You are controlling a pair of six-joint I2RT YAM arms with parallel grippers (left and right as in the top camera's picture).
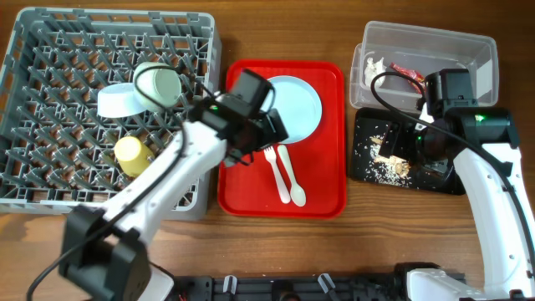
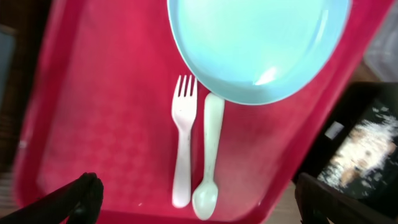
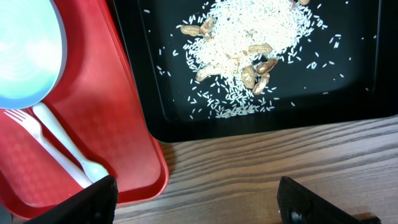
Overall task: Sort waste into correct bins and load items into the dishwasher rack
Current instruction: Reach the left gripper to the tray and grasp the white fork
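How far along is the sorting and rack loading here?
Done: red wrapper and tissue sit in the clear tub, food scraps in the black tray, bowls and yellow cup in the rack. In hand: nothing; the left tool hangs open above the fork and spoon, the right tool open near the black tray. Remaining: plate, fork and spoon lie on the red tray.

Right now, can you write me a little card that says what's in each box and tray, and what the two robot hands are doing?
Grey rack: pale bowl, yellow cup
Red tray: pale blue plate, white fork, white spoon
Clear tub: red wrapper, white tissue
Black tray: crumbly food scraps
Left gripper: open, above the fork and spoon
Right gripper: open, holding nothing, by the black tray
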